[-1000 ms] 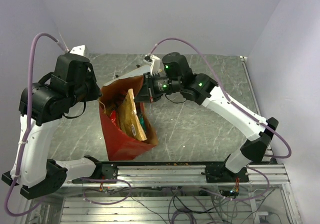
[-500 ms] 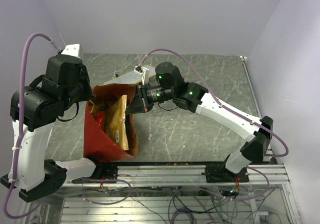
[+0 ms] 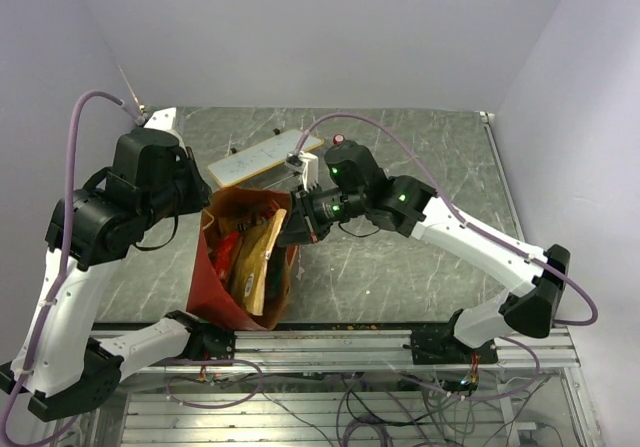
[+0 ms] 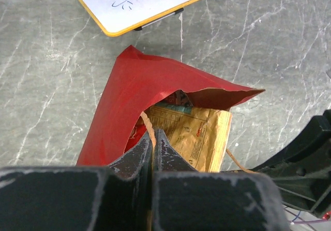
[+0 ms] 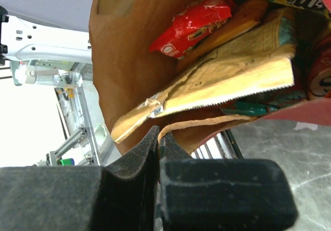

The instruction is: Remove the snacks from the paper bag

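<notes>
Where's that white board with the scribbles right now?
From above, the board lies flat on the table just behind the bag, left of centre.

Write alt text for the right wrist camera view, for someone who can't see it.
The right gripper, shut, pinches the paper bag by its tan handle, with the camera looking into the bag's brown inside. Inside are a red packet and a large flat yellow packet, with other packets partly hidden.
</notes>
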Controlling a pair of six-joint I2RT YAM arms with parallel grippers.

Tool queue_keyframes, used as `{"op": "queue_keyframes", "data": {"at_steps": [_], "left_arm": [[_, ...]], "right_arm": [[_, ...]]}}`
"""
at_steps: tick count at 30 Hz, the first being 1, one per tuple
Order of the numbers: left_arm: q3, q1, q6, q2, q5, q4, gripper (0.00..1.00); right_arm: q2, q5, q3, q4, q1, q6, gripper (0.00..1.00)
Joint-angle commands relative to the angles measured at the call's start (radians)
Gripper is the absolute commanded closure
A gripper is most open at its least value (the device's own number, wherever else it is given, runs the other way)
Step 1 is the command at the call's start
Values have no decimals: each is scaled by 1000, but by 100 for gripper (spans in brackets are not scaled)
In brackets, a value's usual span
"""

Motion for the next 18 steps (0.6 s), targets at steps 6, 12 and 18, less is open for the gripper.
{"op": "queue_keyframes", "data": {"at_steps": [6,12,18], "left_arm": [[61,4,-69,-28,-94,52,93],[38,4,-85,-8,-83,60,93],[14,4,-107,-16,-99,69,93]], "right_arm": [[-76,98,107,-77,2,-28,100],[-65,220,124,-178,2,-28,100],[-78,348,163,-283,3,-56,100]]}}
